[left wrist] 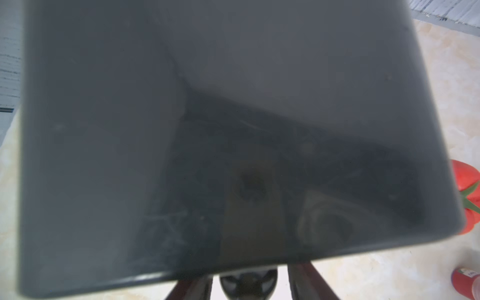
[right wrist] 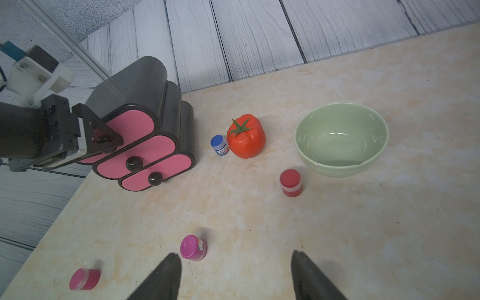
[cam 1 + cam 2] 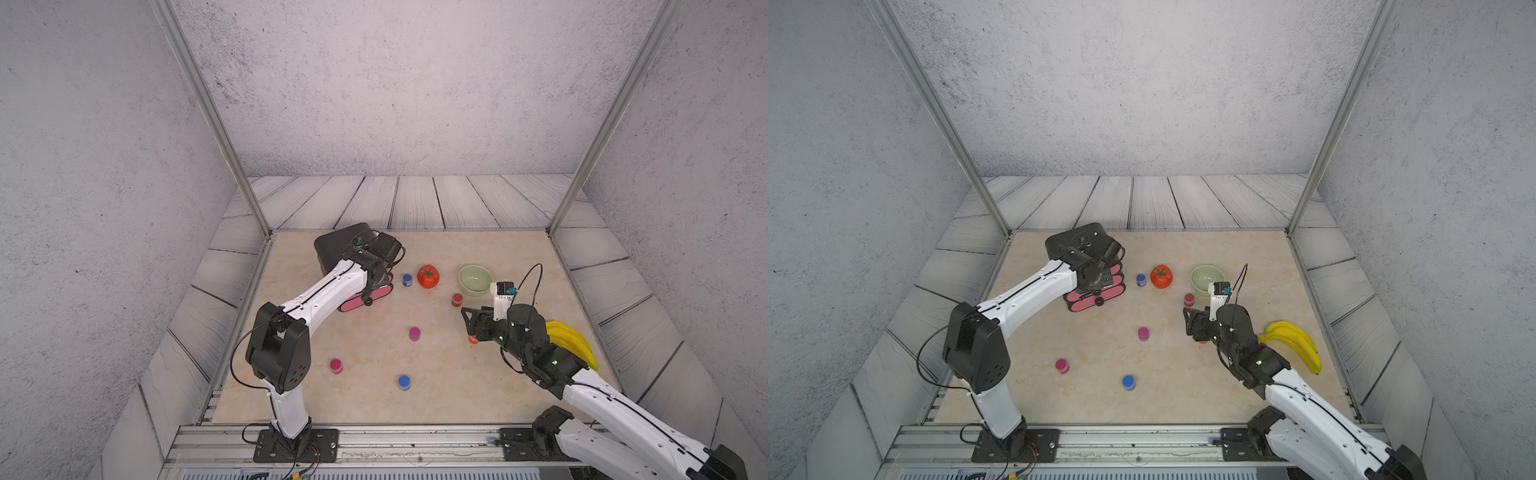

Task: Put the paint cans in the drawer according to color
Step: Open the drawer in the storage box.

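**Left arm at top drawer knob, 6 paint cans out on table**

The left gripper (image 2: 105,139) sits at the top of the drawer (image 3: 338,245), a black chest with 3 pink fronts at the table's (image 3: 374,407) far left. Its jaws are parted on either side of the top knob (image 1: 248,284). The left wrist view shows slivers of table between each finger and the knob. All 3 drawers look shut.

The right gripper (image 3: 467,316) hangs well above the table's right side. Its jaws are open with nothing between them. The orange can (image 3: 473,339) lies beneath that arm and is mostly hidden.

The other 5 paint cans stand upright on the table. 1 blue can (image 3: 407,279) is just beside the tomato (image 3: 428,276). The red can (image 3: 457,299) stands near the green bowl (image 2: 374,145). 1 magenta can (image 3: 414,333) is mid-table, and a second magenta can (image 3: 336,365) is nearer the left arm's base. The second blue can (image 3: 404,382) stands toward the front edge. Bananas (image 3: 1296,340) lie on the right, behind the right arm.
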Controlling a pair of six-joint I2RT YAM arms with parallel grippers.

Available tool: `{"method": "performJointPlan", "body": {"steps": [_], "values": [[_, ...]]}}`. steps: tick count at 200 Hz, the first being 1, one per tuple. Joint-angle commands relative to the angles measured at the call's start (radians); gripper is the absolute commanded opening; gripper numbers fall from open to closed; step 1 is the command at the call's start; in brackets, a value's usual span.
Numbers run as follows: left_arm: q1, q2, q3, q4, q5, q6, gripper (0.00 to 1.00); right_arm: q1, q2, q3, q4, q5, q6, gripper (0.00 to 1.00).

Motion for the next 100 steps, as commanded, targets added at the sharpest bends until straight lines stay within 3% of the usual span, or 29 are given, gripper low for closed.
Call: {"method": "performJointPlan", "body": {"steps": [1, 52, 100], "values": [[0.019, 0.024, 0.036, 0.035, -0.013, 0.019, 0.48, -0.005, -0.003, 0.027, 0.008, 0.024, -0.025, 0.71], [0.031, 0.023, 0.036, 0.025, 0.02, 0.037, 0.18, -0.011, -0.015, 0.025, -0.002, 0.034, -0.034, 0.71], [0.019, -0.019, 0.026, -0.023, 0.103, 0.013, 0.11, -0.014, -0.006, 0.022, 0.009, 0.027, -0.03, 0.71]]}}
